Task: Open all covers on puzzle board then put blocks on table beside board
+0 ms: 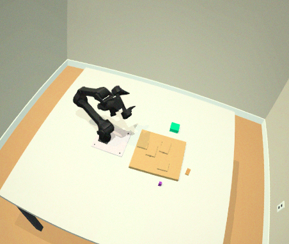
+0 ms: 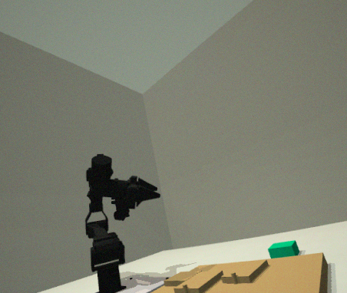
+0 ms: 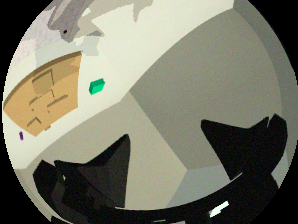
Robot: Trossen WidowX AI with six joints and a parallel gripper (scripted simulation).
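Observation:
The tan puzzle board [image 1: 139, 163] [image 2: 305, 270] [image 3: 69, 102] lies on the table. Several tan covers sit on it, among them one cover [image 1: 165, 147] [image 2: 247, 271] near its middle. Whether each is fully open is hard to tell; no well shows clearly. A green block [image 1: 174, 127] [image 2: 283, 250] [image 3: 97, 86] rests on the table off the board's far edge. A small orange block [image 1: 188, 172] lies beside its right edge, and a small purple block [image 1: 160, 184] [image 3: 21, 135] off its near edge. My gripper [image 1: 132, 100] [image 2: 158, 192] [image 3: 167, 131] is open and empty, raised well away from the board.
The arm's pale base plate [image 1: 110, 150] lies left of the board. The arm is folded above and behind it, casting shadows towards the board's left corner. Walls stand beyond the white table [image 1: 78, 179].

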